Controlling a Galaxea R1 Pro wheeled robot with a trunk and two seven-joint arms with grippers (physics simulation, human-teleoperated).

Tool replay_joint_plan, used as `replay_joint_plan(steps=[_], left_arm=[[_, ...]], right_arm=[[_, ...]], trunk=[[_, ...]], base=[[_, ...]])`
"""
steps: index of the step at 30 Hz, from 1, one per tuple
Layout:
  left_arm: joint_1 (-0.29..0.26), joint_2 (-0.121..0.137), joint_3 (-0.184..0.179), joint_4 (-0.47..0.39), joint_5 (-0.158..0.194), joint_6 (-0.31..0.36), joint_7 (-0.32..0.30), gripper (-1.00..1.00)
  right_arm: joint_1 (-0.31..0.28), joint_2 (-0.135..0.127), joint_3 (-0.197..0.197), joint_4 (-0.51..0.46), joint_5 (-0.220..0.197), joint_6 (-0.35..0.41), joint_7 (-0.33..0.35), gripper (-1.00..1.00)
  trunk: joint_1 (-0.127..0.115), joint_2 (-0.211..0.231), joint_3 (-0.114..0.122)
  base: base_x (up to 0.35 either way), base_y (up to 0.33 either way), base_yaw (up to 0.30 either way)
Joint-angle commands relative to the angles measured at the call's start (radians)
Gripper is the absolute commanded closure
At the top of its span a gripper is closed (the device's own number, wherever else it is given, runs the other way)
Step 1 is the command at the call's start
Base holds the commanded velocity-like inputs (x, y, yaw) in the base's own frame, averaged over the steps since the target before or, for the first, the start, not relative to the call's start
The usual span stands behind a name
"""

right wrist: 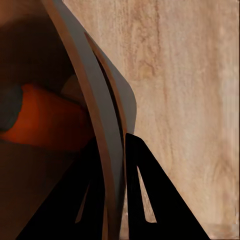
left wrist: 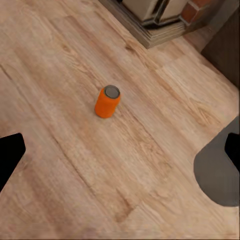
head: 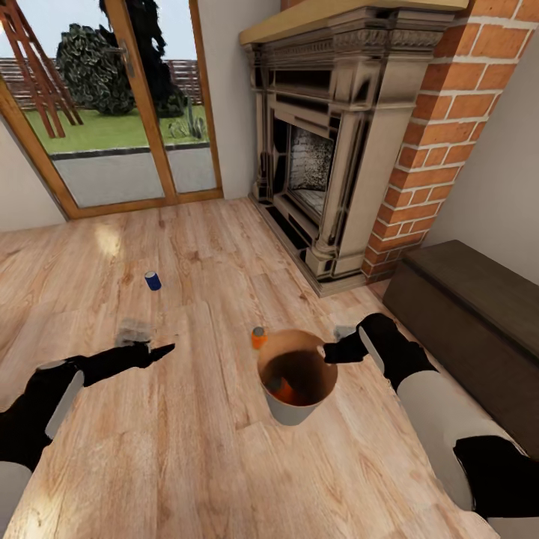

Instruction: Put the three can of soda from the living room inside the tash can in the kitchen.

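Bin (head: 297,408) rim clamped by right gripper (head: 338,350); one orange can (right wrist: 47,125) lies inside. Left gripper (head: 153,350) spread, empty. Upright orange can (left wrist: 107,101), near bin: judged light, smooth; best pinched mid-body.

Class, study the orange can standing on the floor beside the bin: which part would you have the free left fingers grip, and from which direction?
Grip the orange can around its round side wall, mid-height, coming from above at a slant as the left gripper now looks down. It stands upright and apart from the bin, so both sides are probably free.
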Motion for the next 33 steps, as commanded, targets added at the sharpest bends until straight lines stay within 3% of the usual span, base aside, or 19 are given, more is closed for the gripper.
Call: replay_joint_plan(steps=[1,2,3,8,11,12,15,19,20,21,25,33], left_arm=[[0.019,-0.004,0.004,0.039,-0.009,-0.042,0.023,-1.00],[0.069,-0.026,0.011,0.174,-0.041,-0.202,0.106,-1.00],[0.082,-0.040,0.014,0.227,-0.048,-0.263,0.141,-1.00],[0.103,-0.063,0.018,0.345,-0.056,-0.399,0.194,-1.00],[0.106,-0.067,0.017,0.371,-0.059,-0.434,0.203,-1.00],[0.108,-0.069,0.018,0.379,-0.058,-0.446,0.206,-1.00],[0.110,-0.070,0.018,0.385,-0.055,-0.453,0.209,-1.00],[0.115,-0.073,0.018,0.395,-0.055,-0.455,0.215,-1.00],[0.118,-0.079,0.018,0.408,-0.055,-0.456,0.221,-1.00],[0.121,-0.100,0.019,0.433,-0.055,-0.458,0.231,-1.00],[0.123,-0.116,0.020,0.447,-0.053,-0.460,0.236,-1.00],[0.124,-0.123,0.024,0.452,-0.050,-0.459,0.238,-1.00]], right_arm=[[0.001,-0.010,-0.002,-0.001,-0.052,0.009,0.010,1.00],[0.008,-0.052,-0.003,-0.001,-0.052,0.009,0.013,1.00],[0.021,-0.071,-0.004,-0.002,-0.051,0.009,0.014,1.00],[0.100,-0.123,-0.017,-0.004,-0.049,0.009,0.026,1.00],[0.134,-0.143,-0.033,-0.006,-0.048,0.008,0.030,1.00],[0.155,-0.160,-0.040,-0.006,-0.048,-0.028,0.033,1.00],[0.169,-0.177,-0.046,-0.006,-0.049,-0.053,0.035,1.00],[0.176,-0.175,-0.041,-0.013,-0.048,-0.058,0.030,1.00],[0.177,-0.172,-0.040,-0.015,-0.047,-0.058,0.028,1.00],[0.178,-0.168,-0.039,-0.017,-0.046,-0.056,0.024,1.00],[0.179,-0.166,-0.041,-0.018,-0.047,-0.054,0.022,1.00],[0.178,-0.163,-0.042,-0.018,-0.047,-0.054,0.020,1.00]], trunk=[[0.000,0.000,0.000],[0.000,0.000,0.000],[0.000,0.000,0.000],[0.000,0.000,0.000],[0.000,0.000,0.000],[0.000,0.000,0.000],[0.000,0.000,0.000],[0.000,0.000,0.000],[0.000,0.000,0.000],[0.000,0.000,0.000],[0.000,0.000,0.000],[0.000,0.000,0.000]], base=[[0.040,0.000,0.000],[0.103,-0.030,0.000],[0.120,-0.054,0.000],[0.120,-0.074,0.000],[0.062,-0.043,0.000],[0.021,-0.015,0.000],[0.012,-0.008,0.000],[0.005,-0.003,0.000],[0.002,-0.001,0.000],[0.000,0.000,0.000],[0.000,0.000,-0.066],[0.000,0.000,-0.208]])
